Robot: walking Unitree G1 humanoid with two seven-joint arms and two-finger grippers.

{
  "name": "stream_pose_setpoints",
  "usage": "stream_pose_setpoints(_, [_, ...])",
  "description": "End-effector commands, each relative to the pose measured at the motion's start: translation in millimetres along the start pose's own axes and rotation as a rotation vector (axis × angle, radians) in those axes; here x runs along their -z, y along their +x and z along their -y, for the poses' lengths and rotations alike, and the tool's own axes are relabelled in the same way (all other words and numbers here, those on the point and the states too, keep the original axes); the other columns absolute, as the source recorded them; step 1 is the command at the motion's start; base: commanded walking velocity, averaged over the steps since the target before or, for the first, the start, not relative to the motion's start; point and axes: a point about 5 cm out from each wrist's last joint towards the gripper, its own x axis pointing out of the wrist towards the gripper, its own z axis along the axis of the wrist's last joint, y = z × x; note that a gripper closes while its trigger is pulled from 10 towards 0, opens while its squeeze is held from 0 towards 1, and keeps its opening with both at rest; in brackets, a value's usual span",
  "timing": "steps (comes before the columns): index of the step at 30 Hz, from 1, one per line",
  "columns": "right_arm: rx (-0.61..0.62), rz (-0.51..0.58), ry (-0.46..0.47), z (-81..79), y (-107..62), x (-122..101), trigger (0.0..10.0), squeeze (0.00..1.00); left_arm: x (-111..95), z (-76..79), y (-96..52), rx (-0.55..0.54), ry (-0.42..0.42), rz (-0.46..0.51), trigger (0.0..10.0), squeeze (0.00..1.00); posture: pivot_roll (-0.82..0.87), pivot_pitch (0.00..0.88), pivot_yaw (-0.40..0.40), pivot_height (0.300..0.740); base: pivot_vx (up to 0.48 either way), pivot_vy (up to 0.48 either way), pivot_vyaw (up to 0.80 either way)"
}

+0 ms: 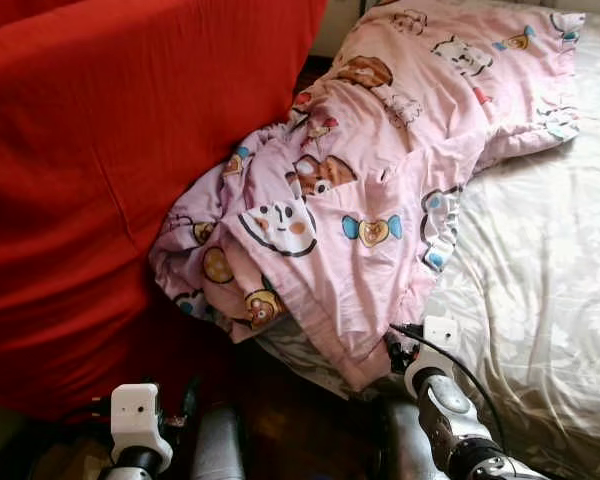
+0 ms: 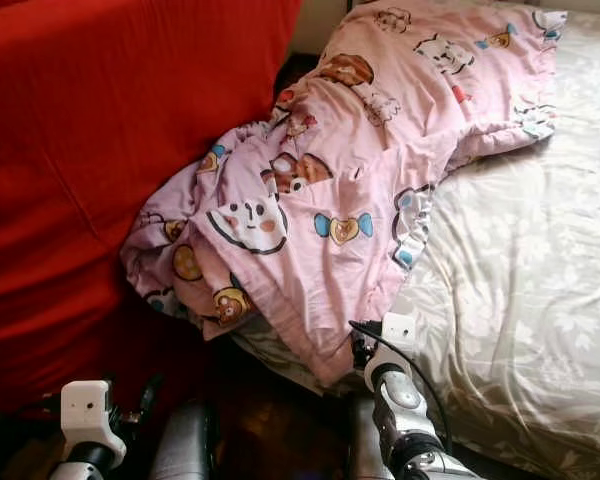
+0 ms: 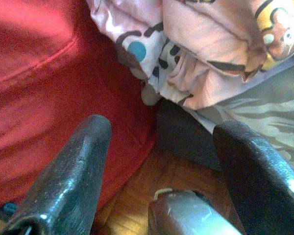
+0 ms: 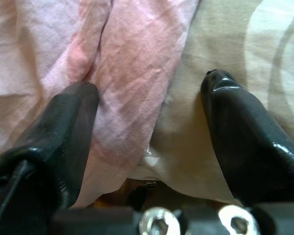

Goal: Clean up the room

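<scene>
A crumpled pink blanket [image 1: 350,170] printed with cartoon animals lies across the near-left part of the bed, its lower corner [image 1: 365,365] hanging over the bed's edge. My right gripper [image 4: 152,85] is open right at that corner: one finger [image 4: 71,117] lies over the pink cloth, the other [image 4: 240,127] over the grey sheet. The right arm [image 1: 445,400] reaches up from the bottom. My left gripper [image 3: 164,126] is open and holds nothing, low beside the red cloth and below the blanket's hanging folds [image 3: 186,63]. The left wrist [image 1: 138,415] sits at the bottom left.
A big red cover [image 1: 100,170] drapes over something bulky on the left, close against the bed. The bed's grey floral sheet [image 1: 550,270] spreads to the right. Dark wooden floor [image 1: 290,420] shows in the narrow gap between them.
</scene>
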Motion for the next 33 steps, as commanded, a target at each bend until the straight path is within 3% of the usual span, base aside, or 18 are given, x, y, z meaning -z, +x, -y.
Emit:
stream_pose_setpoints(1, [-0.028,-0.038,0.021,-4.5,-1.3,7.9,10.0,0.0,2.6,-0.3,-4.8,-0.004,0.003,-0.023,10.0,0.0,0.16,0.269,0.048,0.592,0.0,0.0,0.0])
stream_pose_setpoints(11, [-0.112,0.019,0.08,-14.0,1.9,-5.1,10.0,0.0,-0.5,-3.2,-12.0,-0.016,0.008,-0.032,10.0,0.0,0.17,0.29,0.054,0.592,0.0,0.0,0.0])
stream_pose_setpoints(33, [-0.312,-0.014,0.116,-38.2,0.9,-2.5,10.0,0.0,3.9,-0.7,-26.5,-0.036,-0.003,-0.07,10.0,0.0,0.17,0.336,0.033,0.592,0.0,0.0,0.0])
